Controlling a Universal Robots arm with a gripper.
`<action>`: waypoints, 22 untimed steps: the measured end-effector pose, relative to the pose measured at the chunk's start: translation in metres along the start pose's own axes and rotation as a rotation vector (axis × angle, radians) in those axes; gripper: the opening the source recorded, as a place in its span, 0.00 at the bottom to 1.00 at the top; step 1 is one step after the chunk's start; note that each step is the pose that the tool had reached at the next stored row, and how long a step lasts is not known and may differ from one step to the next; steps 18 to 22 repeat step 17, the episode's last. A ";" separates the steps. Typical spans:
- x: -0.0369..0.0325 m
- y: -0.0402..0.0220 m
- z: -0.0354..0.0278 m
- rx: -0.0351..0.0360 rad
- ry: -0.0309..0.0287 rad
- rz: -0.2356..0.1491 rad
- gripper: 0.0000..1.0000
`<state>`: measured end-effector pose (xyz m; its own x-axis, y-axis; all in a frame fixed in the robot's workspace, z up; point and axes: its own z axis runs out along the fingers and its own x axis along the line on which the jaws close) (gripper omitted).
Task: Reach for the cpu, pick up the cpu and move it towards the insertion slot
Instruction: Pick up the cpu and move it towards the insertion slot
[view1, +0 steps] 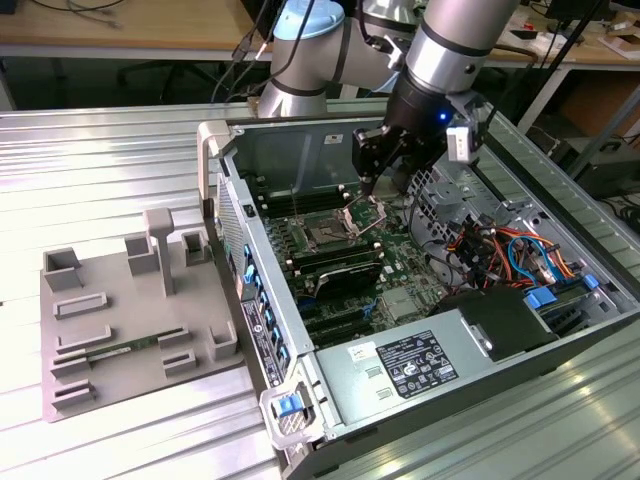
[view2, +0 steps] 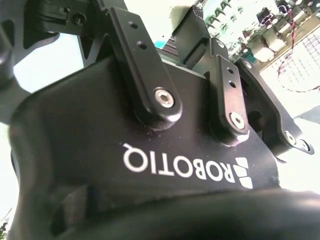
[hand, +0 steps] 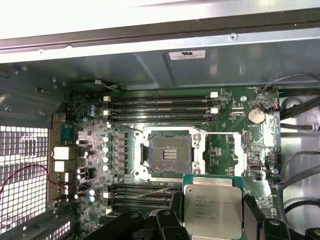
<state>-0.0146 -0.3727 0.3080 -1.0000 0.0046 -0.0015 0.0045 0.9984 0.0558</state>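
Silvery cpu (hand: 212, 206), dark slot (hand: 167, 155) framed in shiny metal, green board (hand: 225, 150), black gripper (view1: 372, 180), grey tray (view1: 120, 320).

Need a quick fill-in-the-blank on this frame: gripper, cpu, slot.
1. The gripper holds the ___ between its fingers.
2. The insertion slot is ___, with no chip seated.
3. In the exterior view the gripper hangs inside the open computer ___.
4. The grey tray lies outside it, on the exterior view's ___.

Missing: cpu; empty; case; left

cpu (hand: 212, 206) in claw (view1: 374, 183), above board, near insertion slot (hand: 167, 154).
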 end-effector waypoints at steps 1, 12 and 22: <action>0.0000 0.0019 0.0002 0.0000 0.0000 0.000 0.55; 0.0000 0.0193 0.0016 0.0001 0.0000 0.000 0.55; 0.0001 0.0196 0.0016 0.0000 -0.0001 0.000 0.55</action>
